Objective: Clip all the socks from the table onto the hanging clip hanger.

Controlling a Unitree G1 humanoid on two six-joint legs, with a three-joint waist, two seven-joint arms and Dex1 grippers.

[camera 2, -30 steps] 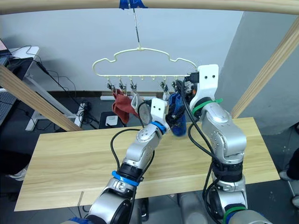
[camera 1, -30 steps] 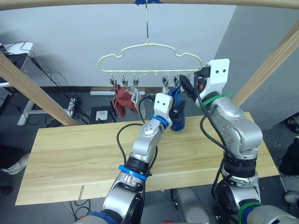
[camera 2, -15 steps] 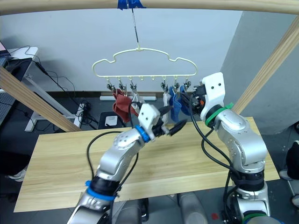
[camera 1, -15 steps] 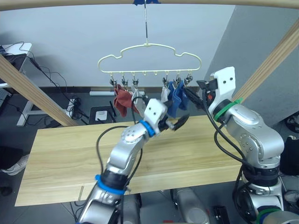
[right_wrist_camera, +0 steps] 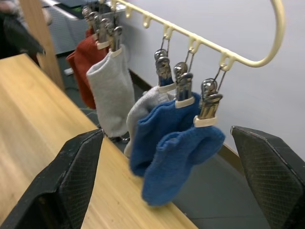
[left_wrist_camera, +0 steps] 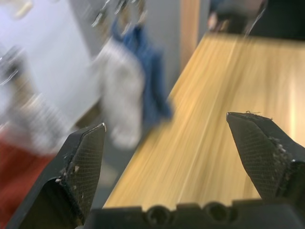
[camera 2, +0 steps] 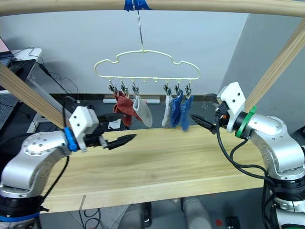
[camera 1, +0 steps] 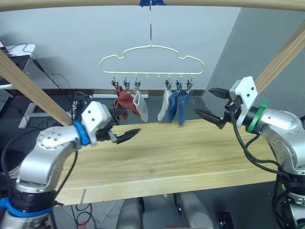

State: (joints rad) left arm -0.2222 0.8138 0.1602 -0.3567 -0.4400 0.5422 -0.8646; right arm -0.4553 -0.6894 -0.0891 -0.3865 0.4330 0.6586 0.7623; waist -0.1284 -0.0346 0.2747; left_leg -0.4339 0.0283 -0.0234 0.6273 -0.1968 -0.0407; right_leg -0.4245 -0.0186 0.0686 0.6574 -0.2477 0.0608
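Rust-red, grey and blue fabric is being displayed all along the bottom bar of the clip hanger (camera 1: 151, 59); six socks are being held there by the small metal clips. Two rust-red socks (camera 1: 125, 102) are hanging at the robot's left end of the bar, partly overlapping, so the second is being judged rather than cleanly seen; a light grey sock (camera 1: 141, 106) is hanging just beside them; another grey sock (camera 1: 164, 106) and two blue socks (camera 1: 178, 108) are hanging toward the right end. No sock is being seen on the table (camera 1: 157, 162), whose light wood is lying below the hanger; the clipping is therefore being judged finished, with nothing left to hang.

Both arms are being held apart over the table ends; the left gripper (camera 1: 123, 137) is being kept wide open with nothing between its fingers; the right gripper (camera 1: 212, 106) is likewise being kept wide open and empty, pointed toward the blue socks.
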